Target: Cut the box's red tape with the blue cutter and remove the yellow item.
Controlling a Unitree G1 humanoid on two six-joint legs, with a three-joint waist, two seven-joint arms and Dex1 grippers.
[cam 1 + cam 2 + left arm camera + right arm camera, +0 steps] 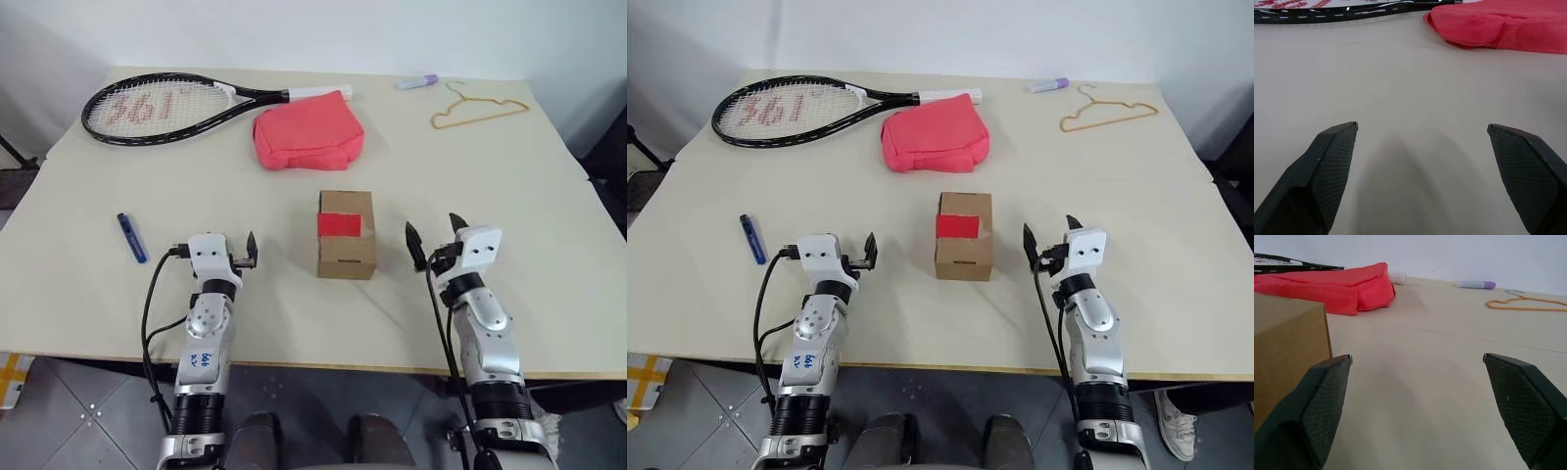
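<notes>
Claws both released: our left claw (214,253) and right claw (432,235) flank the small brown cardboard box (346,235), red tape strip (343,223) uncut. Slim dark blue pen-shaped cutter (131,238) lies on the pale counter (88,284) further left, untouched. Nothing started; next we likely send right claw to the box.

You have the small brown cardboard box (346,235) mid-surface; slim dark blue cutter (131,237) at nine o'clock, pink-red fabric pouch (308,131) at twelve, black-framed racket (167,106) at ten.
</notes>
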